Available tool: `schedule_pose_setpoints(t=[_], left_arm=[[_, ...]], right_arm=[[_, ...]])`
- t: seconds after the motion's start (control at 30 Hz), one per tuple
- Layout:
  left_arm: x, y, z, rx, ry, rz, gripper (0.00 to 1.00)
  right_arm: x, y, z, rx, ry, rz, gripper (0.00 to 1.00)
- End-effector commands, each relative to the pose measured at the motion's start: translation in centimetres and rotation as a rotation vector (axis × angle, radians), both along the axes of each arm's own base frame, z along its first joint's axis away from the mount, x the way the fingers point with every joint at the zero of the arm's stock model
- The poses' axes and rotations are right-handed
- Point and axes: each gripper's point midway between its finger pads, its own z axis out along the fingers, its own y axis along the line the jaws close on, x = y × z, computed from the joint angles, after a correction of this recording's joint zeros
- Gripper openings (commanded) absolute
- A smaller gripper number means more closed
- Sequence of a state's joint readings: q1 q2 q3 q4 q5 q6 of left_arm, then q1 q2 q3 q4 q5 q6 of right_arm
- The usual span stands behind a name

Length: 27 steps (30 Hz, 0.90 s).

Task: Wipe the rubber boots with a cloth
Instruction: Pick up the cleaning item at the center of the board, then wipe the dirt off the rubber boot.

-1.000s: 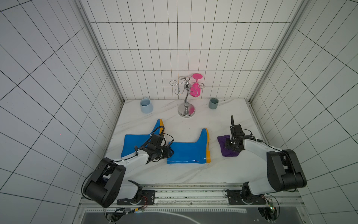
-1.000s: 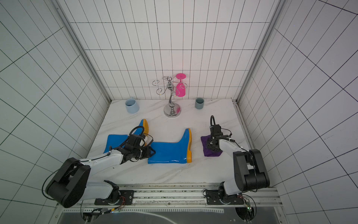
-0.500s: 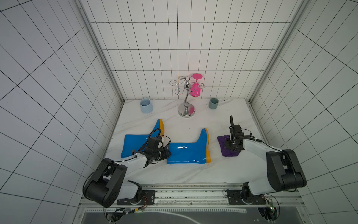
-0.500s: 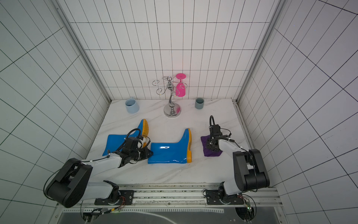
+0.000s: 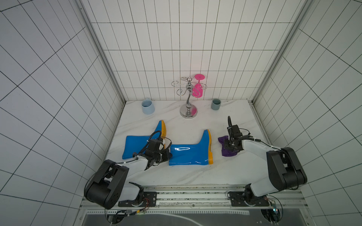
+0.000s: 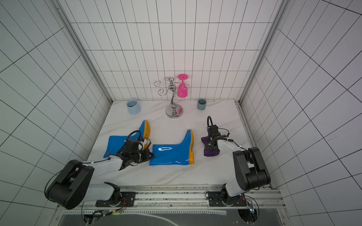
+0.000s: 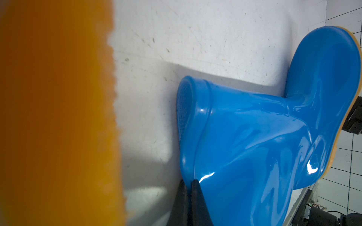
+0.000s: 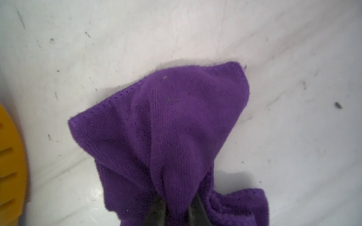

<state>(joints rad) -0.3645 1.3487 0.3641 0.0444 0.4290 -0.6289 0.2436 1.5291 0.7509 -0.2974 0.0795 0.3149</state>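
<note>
Left tool [image 7: 189, 183] is pinched shut on the centre boot [image 5: 189, 154] cuff rim, tips barely in frame. The left boot [image 5: 133, 144] is half hidden by the arm, its sole a blur in the wrist view. Right tool [image 8: 177, 197] is clamped on a fold of the cloth [image 8: 186, 117]. The cloth lies on the desk [image 5: 195, 176] beside the centre boot's sole, cut off at the wrist view's edge.

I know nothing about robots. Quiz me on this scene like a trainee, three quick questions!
1. Fill in: the glass hanging on the rack is coloured ___.
2. True or false: the right hand is shut on the cloth.
3. What does the left hand pinch? A) the cloth B) the top rim of a boot C) the glass
Key: 1 pink; 2 true; 3 B.
</note>
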Motion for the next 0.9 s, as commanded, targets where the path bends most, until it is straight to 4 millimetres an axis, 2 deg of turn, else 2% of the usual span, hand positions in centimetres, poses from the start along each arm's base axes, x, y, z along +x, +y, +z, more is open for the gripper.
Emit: schedule_pose_setpoints(t=[0.0, 0.1, 0.17, 0.37, 0.5, 0.6, 0.73, 0.8, 0.87], left_arm=[[-2.3, 0.6, -2.2, 0.031, 0.099, -0.006, 0.0], [-2.3, 0.7, -2.1, 0.027, 0.092, -0.001, 0.0], [-2.3, 0.7, -2.0, 0.021, 0.088, 0.003, 0.0], [-2.4, 0.6, -2.1, 0.007, 0.083, 0.007, 0.0], [-2.5, 0.6, -2.0, -0.005, 0.074, 0.013, 0.0], [-2.6, 0.5, -1.9, -0.008, 0.068, 0.013, 0.0], [-2.5, 0.5, -1.8, -0.015, 0.062, 0.013, 0.0], [-2.5, 0.4, -1.9, -0.018, 0.065, 0.013, 0.0], [-2.6, 0.4, -2.0, -0.019, 0.068, 0.009, 0.0]], right_arm=[[-1.4, 0.1, -1.4, -0.025, 0.083, 0.008, 0.0], [-1.5, 0.4, -0.5, -0.015, 0.053, 0.011, 0.0], [-1.4, 0.7, 0.9, -0.001, 0.014, 0.017, 0.0], [-0.3, 3.2, 8.6, 0.088, -0.161, 0.063, 0.0], [-1.2, 5.8, 13.1, 0.143, -0.223, 0.119, 0.0], [-2.5, 8.0, 15.5, 0.199, -0.262, 0.164, 0.0], [-4.0, 12.3, 16.3, 0.274, -0.265, 0.241, 0.0], [-4.4, 14.7, 16.0, 0.267, -0.261, 0.28, 0.0], [-4.5, 15.8, 15.3, 0.235, -0.245, 0.293, 0.0]])
